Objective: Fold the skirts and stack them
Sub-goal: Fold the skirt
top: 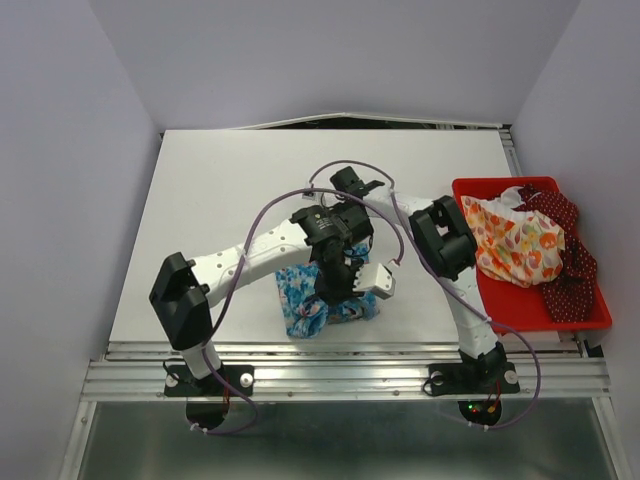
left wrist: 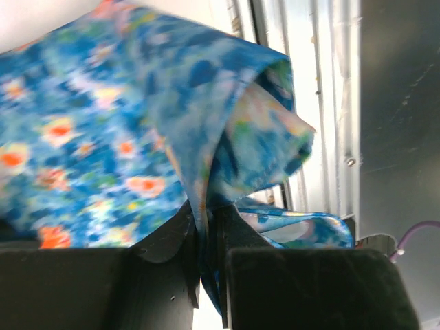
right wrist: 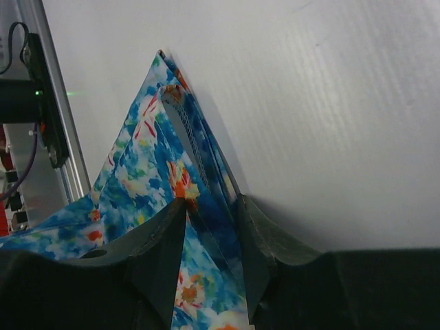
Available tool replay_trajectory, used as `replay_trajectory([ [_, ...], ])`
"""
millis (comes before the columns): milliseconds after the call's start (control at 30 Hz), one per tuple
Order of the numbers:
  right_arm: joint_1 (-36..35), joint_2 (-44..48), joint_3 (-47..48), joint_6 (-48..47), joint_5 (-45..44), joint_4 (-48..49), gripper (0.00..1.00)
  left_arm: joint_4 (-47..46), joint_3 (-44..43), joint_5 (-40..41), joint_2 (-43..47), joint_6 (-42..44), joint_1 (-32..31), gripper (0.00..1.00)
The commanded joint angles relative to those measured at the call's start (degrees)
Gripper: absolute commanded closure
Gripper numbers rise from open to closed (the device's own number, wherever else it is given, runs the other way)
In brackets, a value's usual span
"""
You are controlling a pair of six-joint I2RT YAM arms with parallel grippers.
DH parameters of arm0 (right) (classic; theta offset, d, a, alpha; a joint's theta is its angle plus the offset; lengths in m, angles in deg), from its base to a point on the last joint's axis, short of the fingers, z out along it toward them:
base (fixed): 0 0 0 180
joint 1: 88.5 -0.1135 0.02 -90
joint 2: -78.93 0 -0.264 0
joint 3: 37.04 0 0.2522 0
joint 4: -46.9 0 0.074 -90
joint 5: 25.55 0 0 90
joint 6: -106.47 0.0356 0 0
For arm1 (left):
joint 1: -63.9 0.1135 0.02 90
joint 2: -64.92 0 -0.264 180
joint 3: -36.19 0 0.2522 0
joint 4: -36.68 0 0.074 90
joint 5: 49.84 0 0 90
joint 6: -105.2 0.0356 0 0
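The blue skirt (top: 305, 310) lay bunched on the white counter (top: 220, 200), close to its near edge and between the 2 arms, which both reached in over it. The left end effector (left wrist: 206, 237) was pressed together on a fold of that blue cloth, which rose out of its jaws in a loose, open pocket. The right end effector (right wrist: 212, 203) had its jaws part way apart with a ridge of the same skirt running between them; I could not tell whether it was actually pinching the cloth. Off to the right, a red tray (top: 580, 318) held the cream skirt (top: 515, 245), with the dark red skirt (top: 570, 290) crumpled partly beneath and beside it.
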Motion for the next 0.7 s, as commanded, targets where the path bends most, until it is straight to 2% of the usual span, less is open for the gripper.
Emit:
replay_trajectory([
  [0, -1.3, 0.5, -4.2, -2.8, -1.1, -2.6, 0.60, 1.6, -2.7, 2.0, -1.0, 5.0, 2.6, 0.91],
  [267, -1.9, 1.9, -6.1, -2.5, 2.2, -2.8, 0.62, -0.1, -4.8, 5.8, -4.6, 9.6, 7.3, 0.84],
  [433, -2.4, 2.3, -5.8, -2.2, 3.8, -3.0, 0.62, -3.7, -3.4, 8.7, -5.6, 11.9, 8.9, 0.75],
  [667, -2.4, 1.8, -5.7, -2.0, 4.8, -3.1, 0.62, -9.4, -1.8, 12.1, -7.0, 15.4, 11.3, 0.69],
])
